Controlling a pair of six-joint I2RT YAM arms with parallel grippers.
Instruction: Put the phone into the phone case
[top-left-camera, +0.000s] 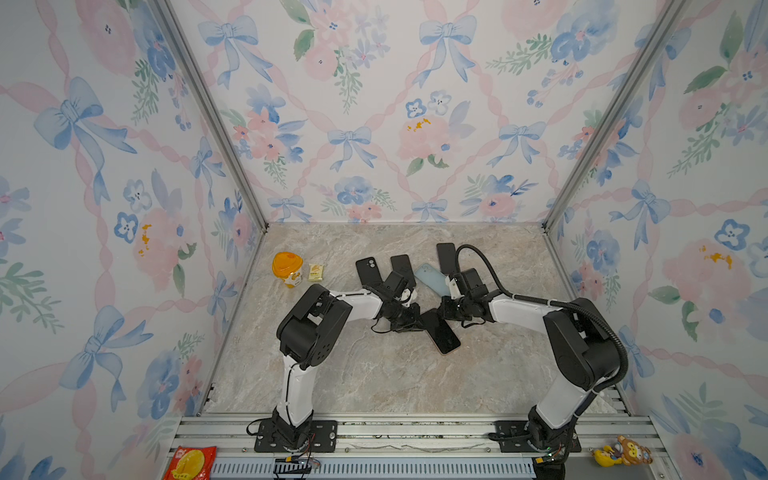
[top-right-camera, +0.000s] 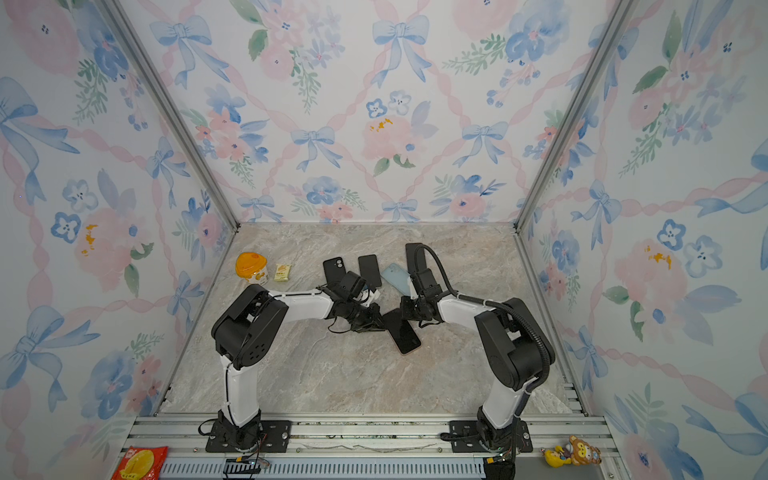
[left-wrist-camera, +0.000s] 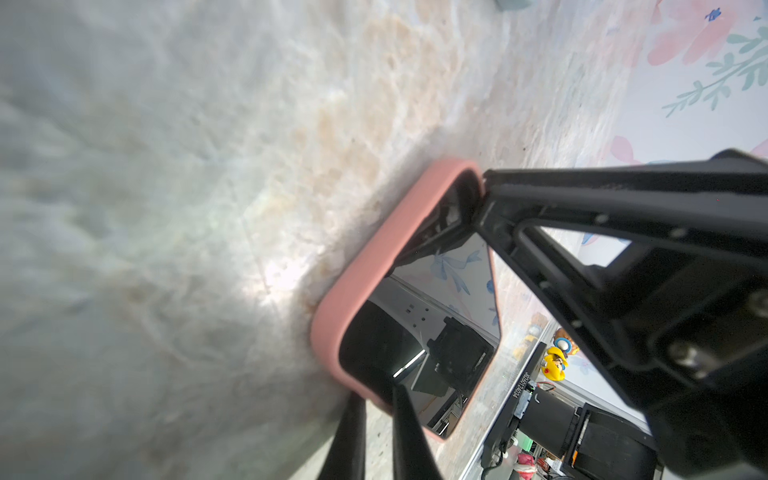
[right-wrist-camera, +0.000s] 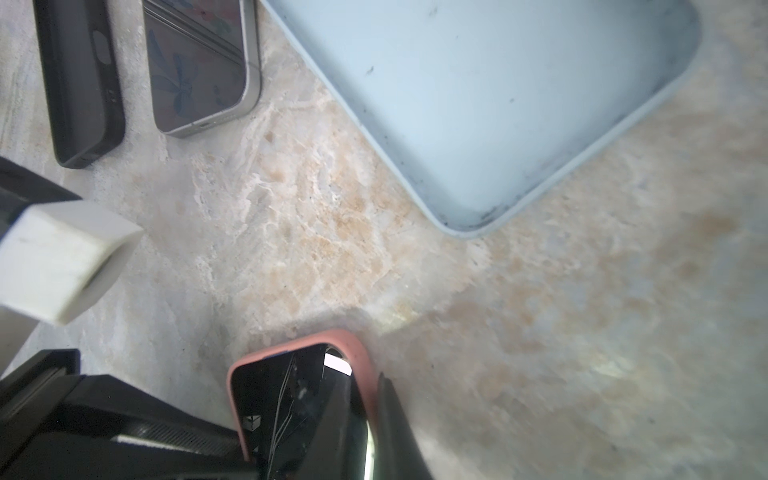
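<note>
Marble table (top-left-camera: 374, 374) carries the phone (top-left-camera: 442, 334) at its centre, lying in the pink case (left-wrist-camera: 365, 266). Left gripper (left-wrist-camera: 378, 399) and right gripper (right-wrist-camera: 368, 386) each pinch the case rim, jaws narrow. Squeezing could peel the soft rim back and pop a corner out, or worsen the cracked screen.

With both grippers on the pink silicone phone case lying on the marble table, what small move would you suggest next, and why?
I would probably press the pinched rim down to seat the corner. The left gripper and right gripper each pinch the pink silicone phone case, the black glossy phone inside; full seating is unclear.
</note>
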